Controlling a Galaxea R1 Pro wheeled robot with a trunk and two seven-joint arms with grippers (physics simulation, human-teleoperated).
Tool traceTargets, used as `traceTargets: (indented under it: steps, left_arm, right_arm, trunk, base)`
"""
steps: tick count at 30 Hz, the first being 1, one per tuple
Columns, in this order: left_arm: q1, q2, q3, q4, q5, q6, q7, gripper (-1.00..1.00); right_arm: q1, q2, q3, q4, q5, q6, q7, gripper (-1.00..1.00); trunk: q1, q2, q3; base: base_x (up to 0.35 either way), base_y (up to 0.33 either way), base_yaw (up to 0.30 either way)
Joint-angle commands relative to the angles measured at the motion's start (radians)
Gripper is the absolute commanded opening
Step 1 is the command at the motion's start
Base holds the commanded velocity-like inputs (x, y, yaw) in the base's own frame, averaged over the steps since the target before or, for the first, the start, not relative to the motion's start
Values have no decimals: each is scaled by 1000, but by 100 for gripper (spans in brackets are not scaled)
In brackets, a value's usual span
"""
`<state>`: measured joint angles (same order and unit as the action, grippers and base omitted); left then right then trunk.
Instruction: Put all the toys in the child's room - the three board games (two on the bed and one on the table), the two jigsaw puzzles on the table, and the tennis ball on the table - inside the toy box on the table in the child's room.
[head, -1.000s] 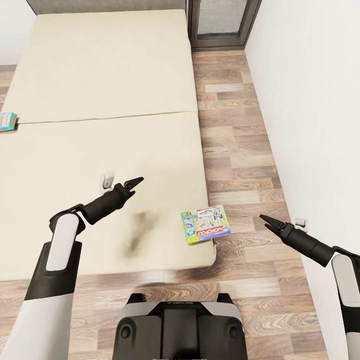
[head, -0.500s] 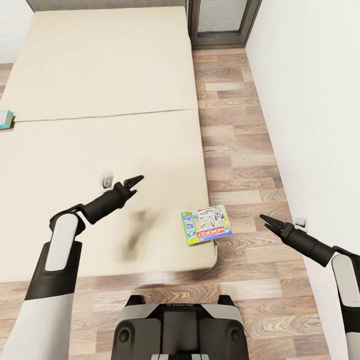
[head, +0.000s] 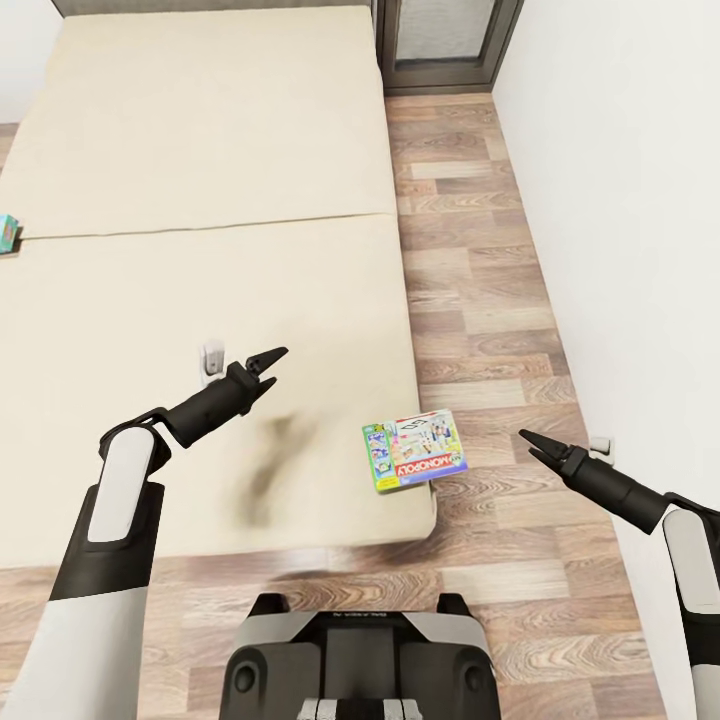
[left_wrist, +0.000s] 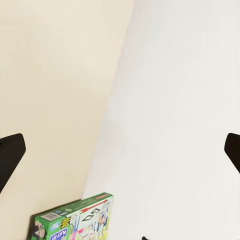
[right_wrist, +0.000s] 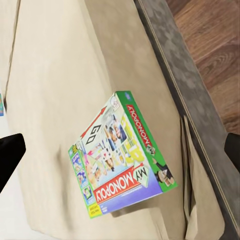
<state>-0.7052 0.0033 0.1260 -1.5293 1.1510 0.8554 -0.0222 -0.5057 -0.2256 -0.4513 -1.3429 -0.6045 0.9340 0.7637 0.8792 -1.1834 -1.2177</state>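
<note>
Cream mattress takes up most of my head view, with the bed running from the upper left down to lower centre. My green-white-red Monopoly game lies flat near the bed's lower right corner, just right of centre in the frame; the right wrist camera shows it close, its corner hanging a little past the mattress edge. A smaller blue game box sits at the far left edge of the head view, partly cut off by the frame.

My left gripper hovers over the mattress left of centre, jaws spread and empty. My right gripper hangs over the wood floor at lower right, near the Monopoly game but apart from it, fingers parted and holding nothing.

As I judge it, both bed games are yet to be collected, so the bed half of the job is not started. I cannot say how things stand with the toy box, puzzles and ball.
</note>
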Motion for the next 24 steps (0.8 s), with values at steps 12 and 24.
traceTargets:
  steps: [12, 24]
  left_arm:
    - [0, 0, 1, 0, 7, 5, -2, 100]
    - [0, 0, 1, 0, 9, 5, -2, 100]
  right_arm:
    - [-1, 0, -1, 11, 2, 5, 3, 100]
    - [-1, 0, -1, 24, 2, 5, 3, 100]
  trunk:
    - [46, -85, -38]
    - [92, -169, -76]
  base:
    - [0, 0, 0]
    - [0, 0, 0]
